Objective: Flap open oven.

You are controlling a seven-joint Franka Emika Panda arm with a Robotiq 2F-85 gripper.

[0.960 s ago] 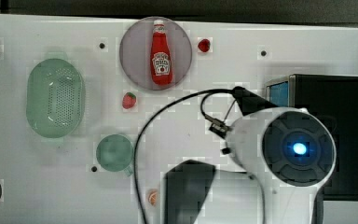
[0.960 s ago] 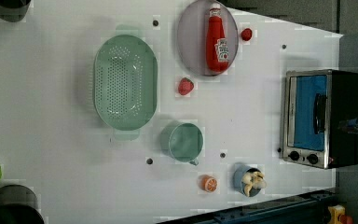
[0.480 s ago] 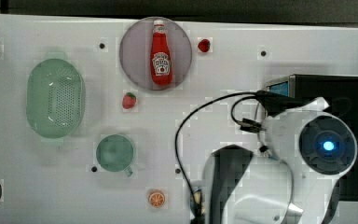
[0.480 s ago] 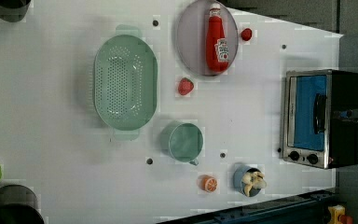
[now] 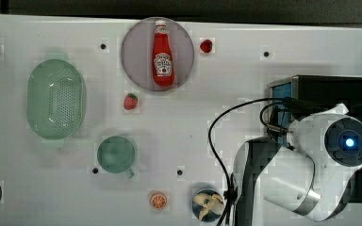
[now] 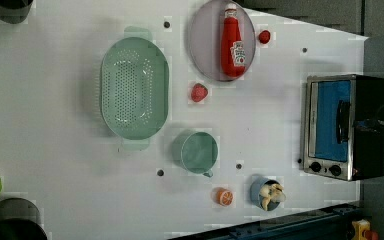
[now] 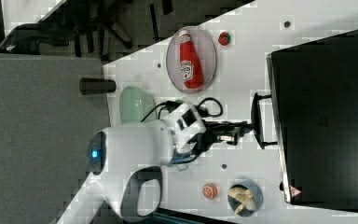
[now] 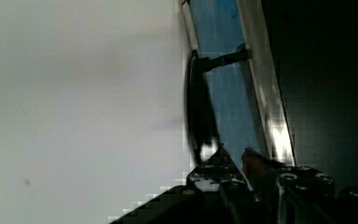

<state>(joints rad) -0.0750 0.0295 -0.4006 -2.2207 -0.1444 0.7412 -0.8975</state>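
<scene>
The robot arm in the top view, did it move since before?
Yes. The arm slid toward the top view's right, over the oven, which stayed put.

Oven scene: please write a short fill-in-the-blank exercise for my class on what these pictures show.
1. The ketchup bottle lies on a round ____.
2. The oven door's glass is tinted ____.
3. The tool sits at the oven door's black ____.
4. The strawberry lies between the plate and the green ____.

Missing words: plate; blue; handle; cup
</scene>
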